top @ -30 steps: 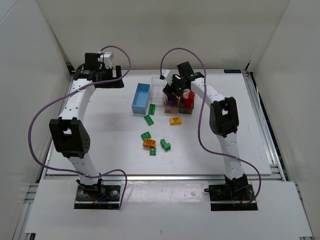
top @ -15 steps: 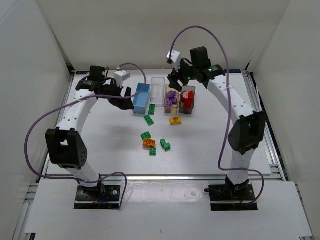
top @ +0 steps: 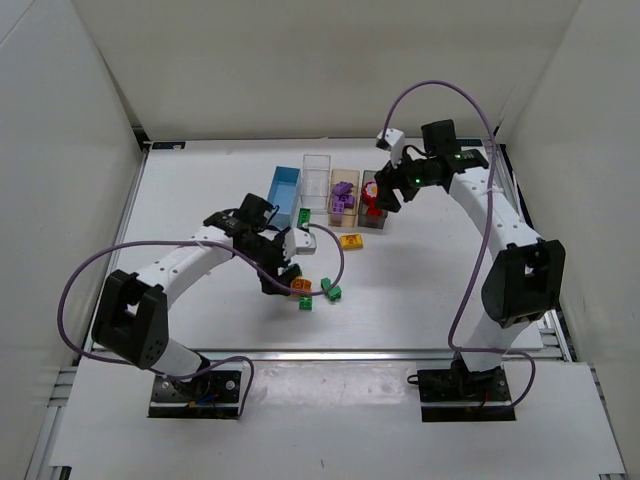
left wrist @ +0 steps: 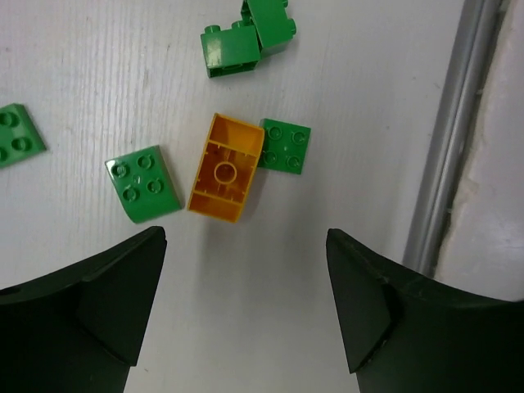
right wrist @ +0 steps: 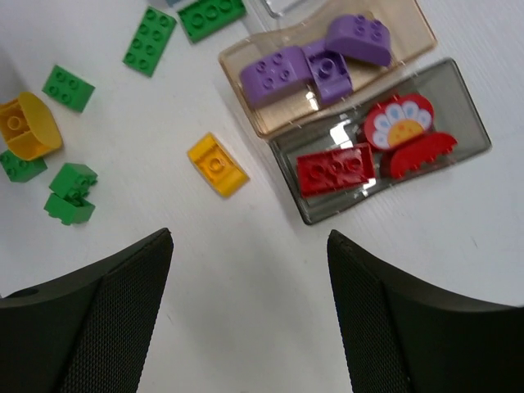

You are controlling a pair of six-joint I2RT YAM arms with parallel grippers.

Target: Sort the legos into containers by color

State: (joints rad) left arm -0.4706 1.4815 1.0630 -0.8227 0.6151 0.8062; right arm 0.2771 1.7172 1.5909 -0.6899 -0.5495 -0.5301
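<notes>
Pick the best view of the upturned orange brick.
Left wrist: orange brick centred, hollow underside up, unobstructed. Top external shows it tiny, orientation unreadable; right wrist catches it only at its left edge.

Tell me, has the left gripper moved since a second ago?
Yes. The left gripper swung from far left of the light blue bin to nearer than it, over the orange brick.

Bright, even light from overhead; white table (top: 190, 190) nearly washed out. Shadows short, soft-edged beside bricks (left wrist: 225, 168). Small white glints on smoky bin (right wrist: 471, 123). Wrist views crisp mid-frame; left gripper's fingers (left wrist: 82, 319) dark, slightly soft.
</notes>
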